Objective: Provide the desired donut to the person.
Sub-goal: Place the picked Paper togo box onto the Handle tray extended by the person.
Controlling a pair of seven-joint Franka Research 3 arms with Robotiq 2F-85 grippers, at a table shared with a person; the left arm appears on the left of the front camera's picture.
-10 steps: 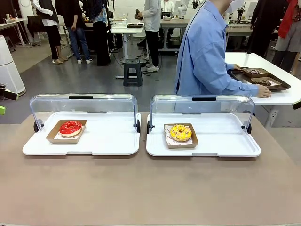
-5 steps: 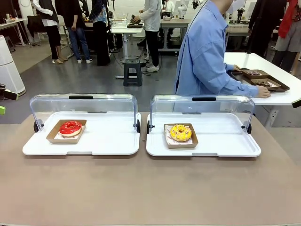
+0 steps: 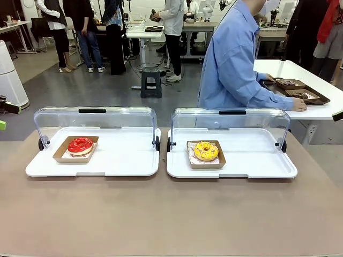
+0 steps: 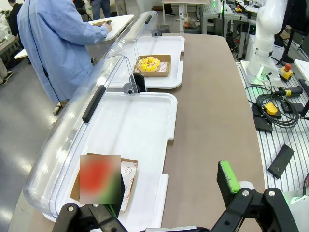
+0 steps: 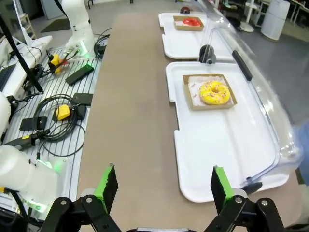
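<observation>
A red-glazed donut (image 3: 80, 144) lies in a cardboard tray on the left white tray (image 3: 123, 160). On the right white tray (image 3: 252, 160) a yellow sprinkled donut (image 3: 206, 150) lies in its own cardboard tray. Both clear lids stand open at the back. The person (image 3: 233, 59), in a light blue shirt, stands behind the right tray, turned away, with a hand on a side table. In the left wrist view my left gripper (image 4: 169, 186) is open high beside the left tray. My right gripper (image 5: 164, 181) is open too, well short of the yellow donut (image 5: 214, 92).
A white side table (image 3: 321, 110) at the far right holds a dark tray (image 3: 297, 91) with more donuts. Cables and small devices lie on a bench (image 5: 53, 96) beside the brown table. Bystanders stand at tables far behind. The brown table's front half is bare.
The person has shifted slightly at the side table. The donuts, trays and both grippers have not moved.
</observation>
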